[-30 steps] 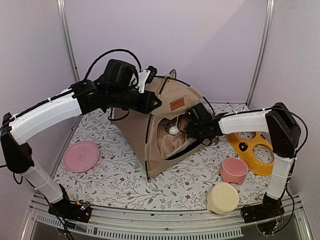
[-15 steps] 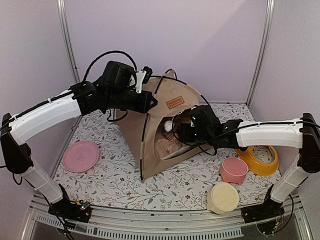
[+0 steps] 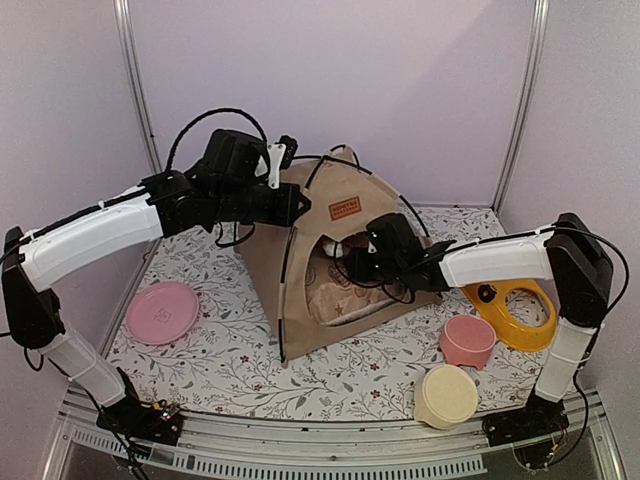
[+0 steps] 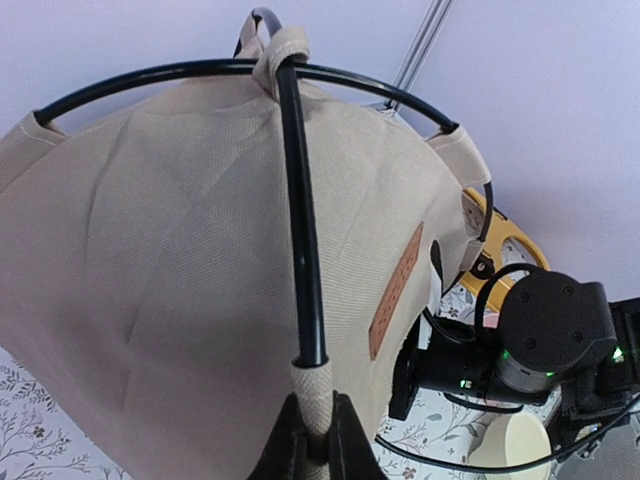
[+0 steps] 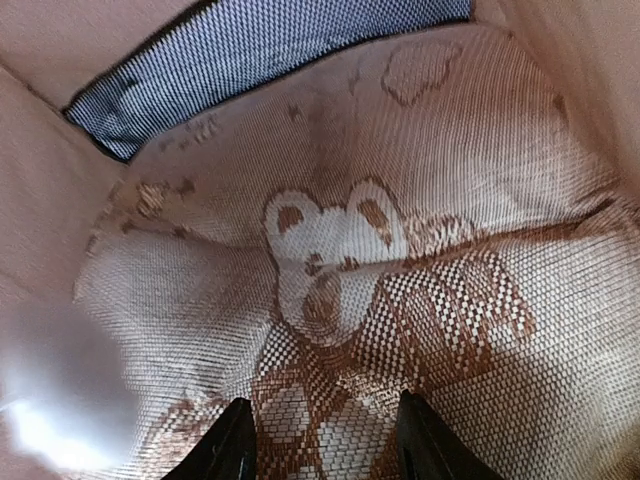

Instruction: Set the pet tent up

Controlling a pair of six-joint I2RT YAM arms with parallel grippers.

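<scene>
Gripping the pet tent with left fingers, right fingers apart over the cushion inside

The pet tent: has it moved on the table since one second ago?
Yes, slightly. In the top view the pet tent's front lower corner has shifted left, nearer to the pink plate, which has stayed in place.

The pet tent blocks the table's middle, and the right gripper fills its doorway. Free room lies along the near edge.
</scene>
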